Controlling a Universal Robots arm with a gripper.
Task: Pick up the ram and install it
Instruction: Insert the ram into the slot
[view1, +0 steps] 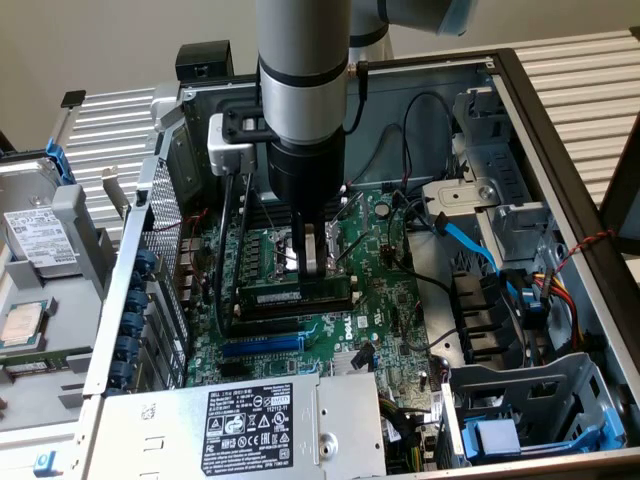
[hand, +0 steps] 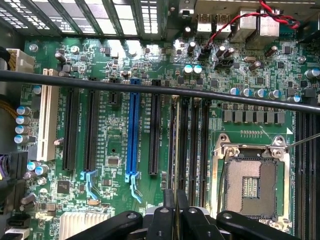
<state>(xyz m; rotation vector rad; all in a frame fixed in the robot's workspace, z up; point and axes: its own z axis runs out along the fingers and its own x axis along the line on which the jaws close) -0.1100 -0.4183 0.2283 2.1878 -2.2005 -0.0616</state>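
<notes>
The ram (view1: 295, 297) is a long green stick with black chips and a white label. It stands on its long edge among the black memory slots (view1: 300, 312) of the motherboard (view1: 390, 300), in the middle of the exterior view. My gripper (view1: 313, 266) reaches straight down from above and is shut on the stick's top edge near its middle. In the wrist view the ram (hand: 173, 170) appears edge-on as a thin strip running out from between my fingers (hand: 165, 212), in line with the memory slots (hand: 194, 145). Whether the stick is fully seated in a slot cannot be told.
An open CPU socket (hand: 250, 185) lies beside the memory slots, and a blue expansion slot (hand: 134, 130) lies on the other side. A black cable (hand: 150, 87) crosses over the board. The power supply (view1: 250, 425) sits at the front, with drive cages (view1: 540, 400) and a blue cable (view1: 465, 240) at the exterior view's right.
</notes>
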